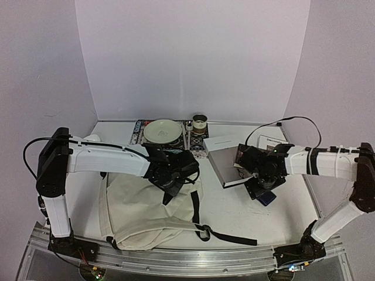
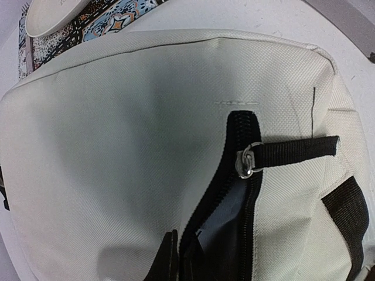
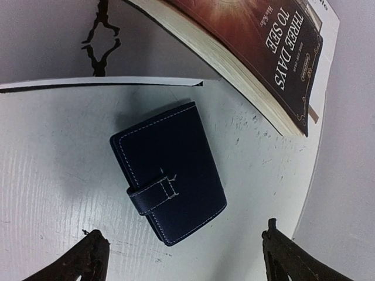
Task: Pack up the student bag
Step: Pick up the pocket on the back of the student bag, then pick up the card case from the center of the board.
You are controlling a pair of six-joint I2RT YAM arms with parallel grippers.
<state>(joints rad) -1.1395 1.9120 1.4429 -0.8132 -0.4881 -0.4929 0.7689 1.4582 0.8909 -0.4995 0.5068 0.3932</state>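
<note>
The student bag [image 1: 140, 205] is a big cream backpack with black straps, lying at the front left of the table. Its black zip [image 2: 234, 193] stands partly undone, showing grey lining, with the metal pull [image 2: 248, 162] at the top. My left gripper [image 2: 179, 260] is shut, pinching the fabric edge beside the zip opening; in the top view this left gripper [image 1: 171, 175] sits over the bag's upper right corner. My right gripper [image 3: 187, 257] hangs open above a navy wallet [image 3: 170, 181] that lies flat on the table, fingertips either side and short of it.
A dark book [image 3: 258, 52] lies just beyond the wallet, with a white box [image 1: 220, 143] and a leaflet [image 1: 270, 142] behind it. At the back stand a pale plate [image 1: 163, 130] on a patterned mat [image 1: 138, 132] and a small cup [image 1: 200, 123]. A loose black strap [image 1: 228, 236] trails right.
</note>
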